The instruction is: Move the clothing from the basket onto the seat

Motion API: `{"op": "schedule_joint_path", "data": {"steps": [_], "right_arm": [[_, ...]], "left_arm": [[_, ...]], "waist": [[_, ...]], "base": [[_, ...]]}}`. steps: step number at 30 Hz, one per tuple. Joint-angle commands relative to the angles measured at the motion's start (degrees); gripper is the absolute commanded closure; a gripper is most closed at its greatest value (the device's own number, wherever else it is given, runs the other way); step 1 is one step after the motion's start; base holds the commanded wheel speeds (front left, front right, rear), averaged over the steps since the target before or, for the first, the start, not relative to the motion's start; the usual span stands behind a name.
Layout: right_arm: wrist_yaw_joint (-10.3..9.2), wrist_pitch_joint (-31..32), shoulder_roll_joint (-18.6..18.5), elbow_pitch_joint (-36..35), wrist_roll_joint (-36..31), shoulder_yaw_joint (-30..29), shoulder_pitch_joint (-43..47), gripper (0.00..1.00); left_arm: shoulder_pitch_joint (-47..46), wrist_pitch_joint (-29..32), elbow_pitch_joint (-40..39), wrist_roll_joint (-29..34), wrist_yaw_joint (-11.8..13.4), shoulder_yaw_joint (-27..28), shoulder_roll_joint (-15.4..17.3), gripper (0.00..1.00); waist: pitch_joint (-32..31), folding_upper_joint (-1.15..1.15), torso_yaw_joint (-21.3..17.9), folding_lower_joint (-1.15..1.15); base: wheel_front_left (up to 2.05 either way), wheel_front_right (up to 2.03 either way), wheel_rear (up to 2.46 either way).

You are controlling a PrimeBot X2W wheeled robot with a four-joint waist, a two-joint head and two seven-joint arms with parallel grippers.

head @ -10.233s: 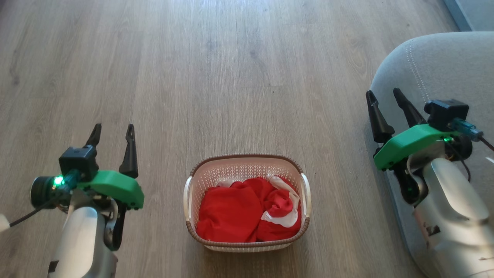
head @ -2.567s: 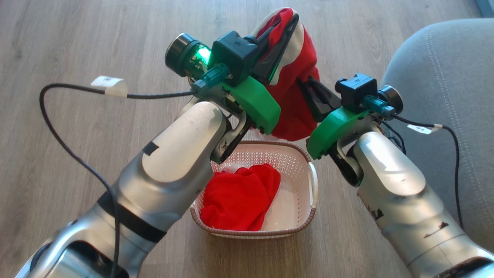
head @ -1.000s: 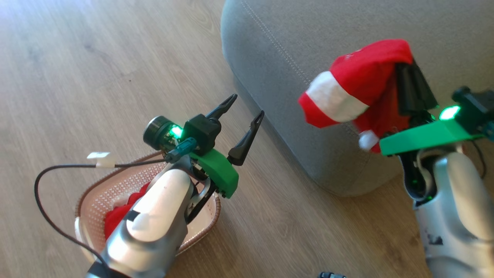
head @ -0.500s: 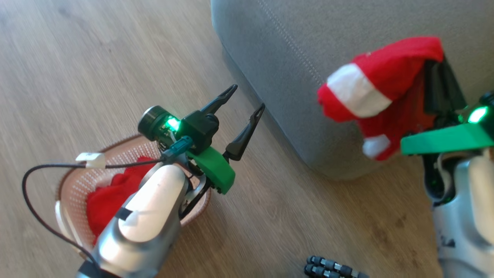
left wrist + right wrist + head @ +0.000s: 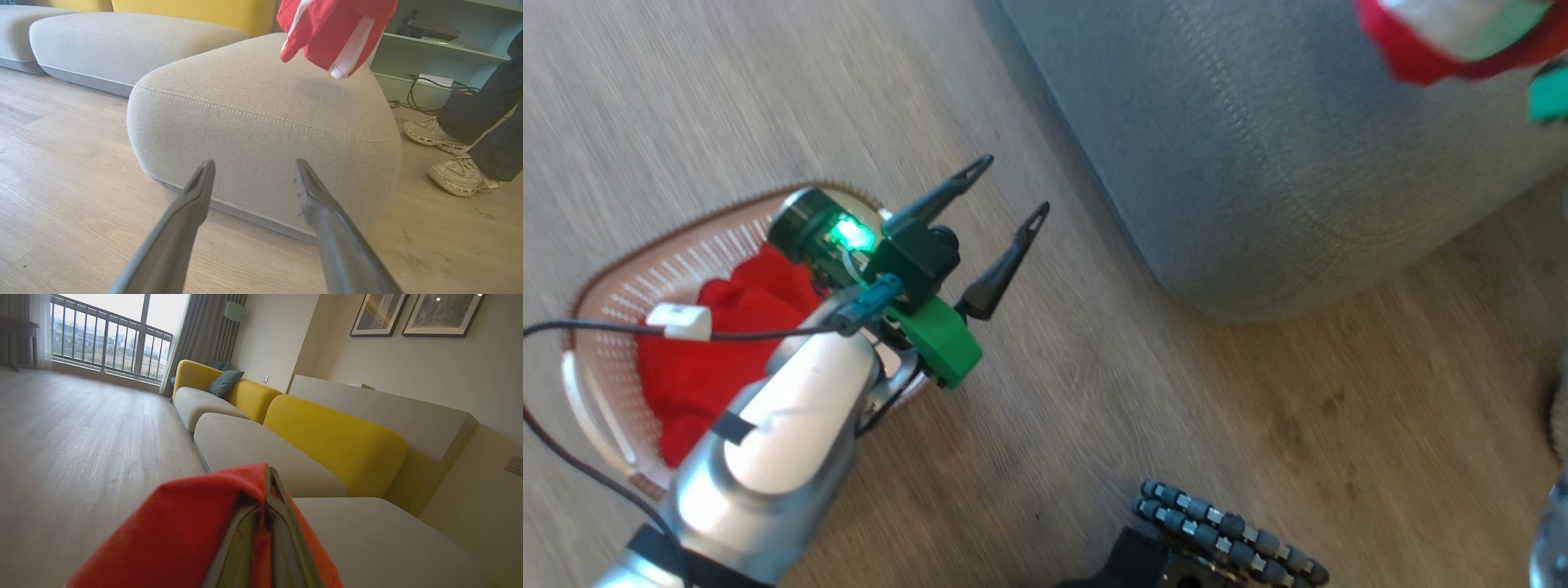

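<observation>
Over the wooden floor [image 5: 1135,392] the head view shows the basket [image 5: 621,294] with the plain red garment [image 5: 703,367] crumpled inside, and the left wrist view adds a person's shoes [image 5: 433,134] beside the grey seat [image 5: 261,118]. The red-and-white garment [image 5: 327,28] hangs bunched above the seat. Earlier both grippers held it over the basket; now only the right gripper [image 5: 268,473] is closed on it, while the left gripper [image 5: 1014,185] stands wide open and empty.

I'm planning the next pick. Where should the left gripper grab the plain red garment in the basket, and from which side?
Pinch a raised fold near the middle of the plain red garment, coming down from above: the basket walls close off every side, and the cloth lies crumpled, so folds stand up. The open left gripper is probably the nearer one.
</observation>
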Motion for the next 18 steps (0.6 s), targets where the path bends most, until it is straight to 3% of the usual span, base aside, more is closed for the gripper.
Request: {"op": "schedule_joint_path", "data": {"steps": [1,7,14,18], "right_arm": [[-0.01,-0.36,-1.87,-1.04,-0.61,-0.35,-2.65,1.00],[-0.01,-0.36,-4.90,8.11,-2.75,-3.50,-12.62,1.00],[-0.01,-0.36,-11.65,17.94,-7.55,-7.97,-23.56,1.00],[-0.01,-0.36,-15.02,23.05,-10.31,-13.80,-28.62,1.00]], "left_arm": [[-1.96,-0.29,-2.26,0.57,-0.08,1.31,1.07,0.00],[-3.57,-0.29,-3.30,1.34,-0.08,0.52,3.16,0.00],[-5.12,-0.29,-4.19,1.69,-0.08,-0.52,3.88,0.00],[-5.83,-0.29,-5.20,2.20,-0.08,-0.93,4.55,0.00]], "waist": [[3.27,0.00,0.20,-0.02],[8.86,0.00,1.72,-0.02],[14.08,0.00,5.42,-0.02],[16.93,0.00,7.70,-0.02]], "base": [[0.00,0.00,0.00],[0.00,0.00,0.00],[0.00,0.00,0.00],[0.00,0.00,0.00]]}}
